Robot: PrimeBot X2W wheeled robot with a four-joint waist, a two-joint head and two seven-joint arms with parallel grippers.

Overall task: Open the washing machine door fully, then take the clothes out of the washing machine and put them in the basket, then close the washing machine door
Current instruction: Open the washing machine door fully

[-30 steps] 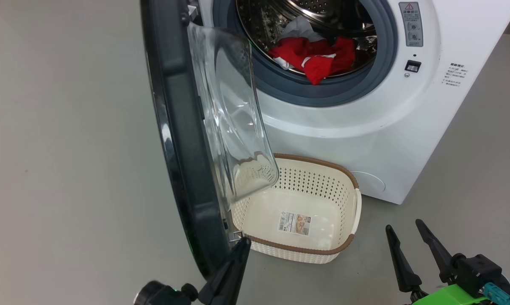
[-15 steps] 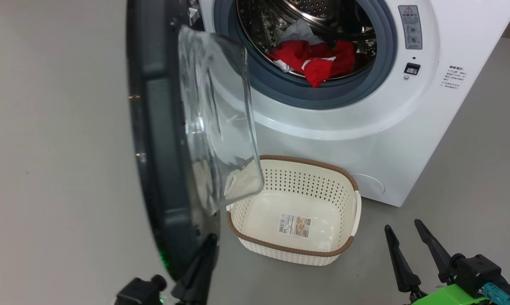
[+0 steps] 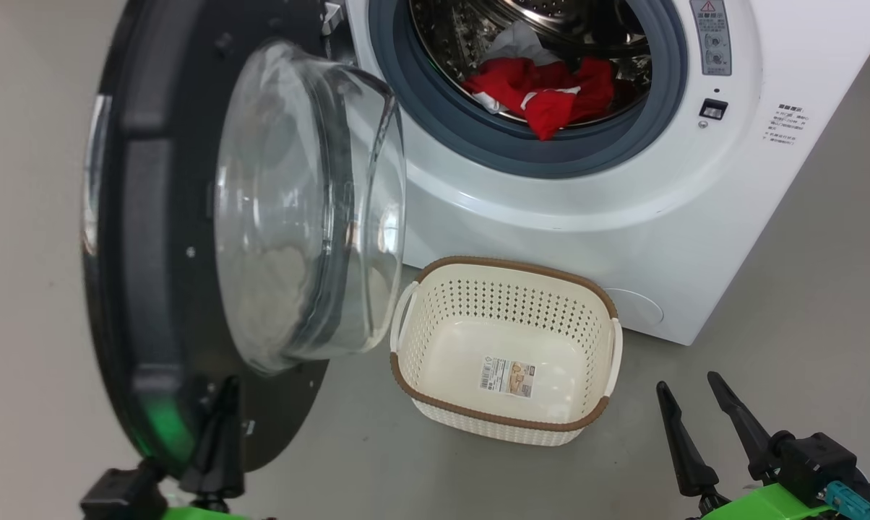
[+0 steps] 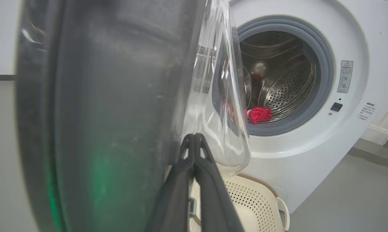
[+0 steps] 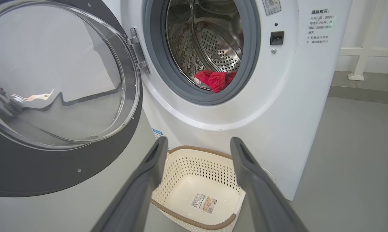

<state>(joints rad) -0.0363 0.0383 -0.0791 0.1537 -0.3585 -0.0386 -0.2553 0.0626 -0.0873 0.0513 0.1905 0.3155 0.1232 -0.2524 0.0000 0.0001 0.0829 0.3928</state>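
Observation:
The washing machine door (image 3: pixel 153 238) stands swung out to the left, its black rim and glass bowl (image 3: pixel 305 209) facing the basket. My left gripper (image 3: pixel 225 390) is shut, its tips against the lower inner face of the door (image 4: pixel 110 112); the shut gripper (image 4: pixel 194 138) has nothing between its fingers. Red and white clothes (image 3: pixel 540 90) lie in the drum of the washing machine (image 3: pixel 587 238) and reach its grey seal. The cream basket (image 3: pixel 511 263) sits on the floor below the opening with only a label inside. My right gripper (image 3: pixel 688 383) hovers open right of the basket.
Grey floor lies all around. In the right wrist view the open gripper (image 5: pixel 198 141) points at the basket (image 5: pixel 224 222), with the clothes (image 5: pixel 216 80) above and the door (image 5: pixel 52 174) to the left. A white rail (image 5: pixel 361 51) stands at the far right.
The door has swung much wider to the left, uncovering the basket. My left gripper moved left along with the door's lower edge. The right gripper has stayed put.

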